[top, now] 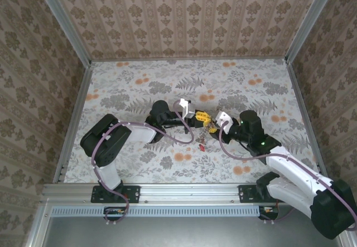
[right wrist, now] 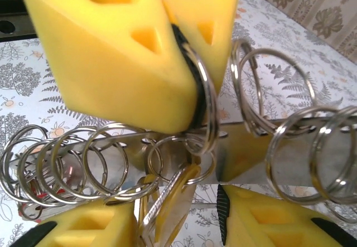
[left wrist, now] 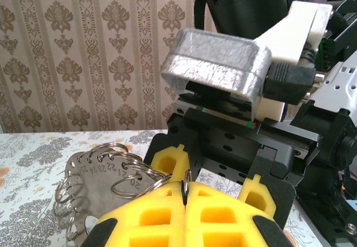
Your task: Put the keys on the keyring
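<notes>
Reaching inward from either side, both arms are seen bent at the elbow, the left gripper (top: 196, 119) and the right gripper (top: 215, 125) brought nose to nose over mid-table. The table (top: 134, 85) is covered in a pale fern-and-flower print; brown damask-papered walls (top: 184, 18) enclose it on three sides.

Left jaws are pressed together, a steel keyring (right wrist: 205, 99) pinched edge-on between the yellow pads. This ring sits just beside a numbered metal plate (left wrist: 83, 191) hung with a row of similar rings. Right jaws are spread, with a yellow-headed key (right wrist: 175, 194) hanging between the fingers (right wrist: 268, 216) — contact cannot be told. A red key (top: 201, 145) is seen just below the meeting point.
</notes>
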Robot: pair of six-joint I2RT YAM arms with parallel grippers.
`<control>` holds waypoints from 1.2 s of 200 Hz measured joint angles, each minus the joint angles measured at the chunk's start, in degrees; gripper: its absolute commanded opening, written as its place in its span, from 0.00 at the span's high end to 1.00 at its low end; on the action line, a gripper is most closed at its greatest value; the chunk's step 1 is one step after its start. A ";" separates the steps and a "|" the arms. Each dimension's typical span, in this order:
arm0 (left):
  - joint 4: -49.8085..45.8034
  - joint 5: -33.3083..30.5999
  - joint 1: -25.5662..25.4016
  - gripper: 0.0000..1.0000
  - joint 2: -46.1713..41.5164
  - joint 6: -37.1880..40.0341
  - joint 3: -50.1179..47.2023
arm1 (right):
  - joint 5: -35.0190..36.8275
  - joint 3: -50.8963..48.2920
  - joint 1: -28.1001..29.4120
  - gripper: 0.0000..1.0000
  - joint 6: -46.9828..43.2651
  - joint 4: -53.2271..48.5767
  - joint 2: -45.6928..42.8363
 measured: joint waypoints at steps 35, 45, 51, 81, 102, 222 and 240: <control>0.00 0.00 0.00 1.00 0.00 0.00 0.00 | 0.17 0.00 -0.39 0.59 -0.90 -1.86 -2.05; 0.00 0.00 0.00 1.00 0.00 0.00 0.00 | 0.20 0.00 -0.59 0.59 -1.11 -2.08 -2.43; 0.00 0.00 0.00 1.00 0.00 0.00 0.00 | 0.17 0.00 -0.68 0.59 -1.33 -2.21 -2.56; 0.00 -0.02 0.00 1.00 0.00 -0.02 0.00 | -0.07 0.00 -0.81 0.55 -1.84 -3.13 -2.64; 0.00 -0.02 0.00 1.00 0.00 0.00 0.00 | -1.68 0.00 -0.87 0.49 -2.21 -3.34 -2.78; 0.00 -0.02 0.00 1.00 0.00 -0.02 0.00 | -5.66 -0.02 -2.89 0.66 -1.97 -2.97 -4.94; 0.00 -0.02 0.00 1.00 0.00 -0.04 0.00 | -5.64 -0.17 -2.89 0.70 -1.55 -2.16 -4.20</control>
